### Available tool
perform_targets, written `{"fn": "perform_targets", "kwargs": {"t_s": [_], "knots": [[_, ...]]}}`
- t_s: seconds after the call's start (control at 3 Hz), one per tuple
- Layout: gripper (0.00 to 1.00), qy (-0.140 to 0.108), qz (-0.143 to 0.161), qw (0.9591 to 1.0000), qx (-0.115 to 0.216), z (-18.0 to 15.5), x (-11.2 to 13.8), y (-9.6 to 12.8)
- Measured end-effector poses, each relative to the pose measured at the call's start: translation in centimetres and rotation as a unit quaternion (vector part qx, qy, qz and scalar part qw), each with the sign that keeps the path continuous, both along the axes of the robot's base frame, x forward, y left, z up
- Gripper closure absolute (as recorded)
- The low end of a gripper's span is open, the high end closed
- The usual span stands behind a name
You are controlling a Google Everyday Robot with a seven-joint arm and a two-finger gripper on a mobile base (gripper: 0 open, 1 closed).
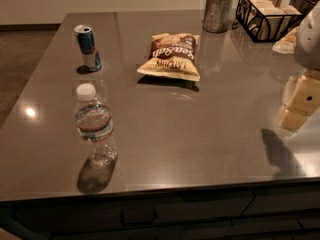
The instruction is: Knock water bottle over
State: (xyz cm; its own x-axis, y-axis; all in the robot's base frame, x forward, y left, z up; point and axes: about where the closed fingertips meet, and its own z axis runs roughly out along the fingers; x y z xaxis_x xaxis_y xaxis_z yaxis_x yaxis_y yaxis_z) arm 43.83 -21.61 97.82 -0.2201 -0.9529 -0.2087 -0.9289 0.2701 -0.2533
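Lower left of frame: the small clear ribbed plastic water bottle with a white screw cap (95, 126) is standing upright near the front edge of the glossy grey-brown countertop (200, 134).

Handling, judged: light, thin-walled, slick. No grasp is needed; a sideways push high up, at the cap or shoulder, should be tipping it (a low push would likely just be sliding it across this polished top).

Right edge, mid-height: the cream-yellow gripper (300, 104) is hanging over the counter, well apart from the bottle; whether spread or pressed together, I cannot tell.

Farther back:
- A blue-and-silver drink can (88, 48) is standing upper left.
- A brown-and-yellow chip bag (171, 56) is lying flat at centre top.
- A metal cup (218, 13) and a black wire basket (265, 14) are sitting upper right.

The room is dim, with lamp glare reflecting at left.
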Motion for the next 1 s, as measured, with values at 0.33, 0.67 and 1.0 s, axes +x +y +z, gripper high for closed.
{"fn": "perform_targets", "kwargs": {"t_s": [0.33,0.67,1.0], "knots": [[0.0,-0.001,0.0,1.0,0.0,0.1,0.0,0.0],[0.0,0.001,0.015,0.9993,0.034,-0.5,0.3,2.2],[0.0,0.006,0.044,0.9951,0.089,-1.7,0.4,6.2]]}}
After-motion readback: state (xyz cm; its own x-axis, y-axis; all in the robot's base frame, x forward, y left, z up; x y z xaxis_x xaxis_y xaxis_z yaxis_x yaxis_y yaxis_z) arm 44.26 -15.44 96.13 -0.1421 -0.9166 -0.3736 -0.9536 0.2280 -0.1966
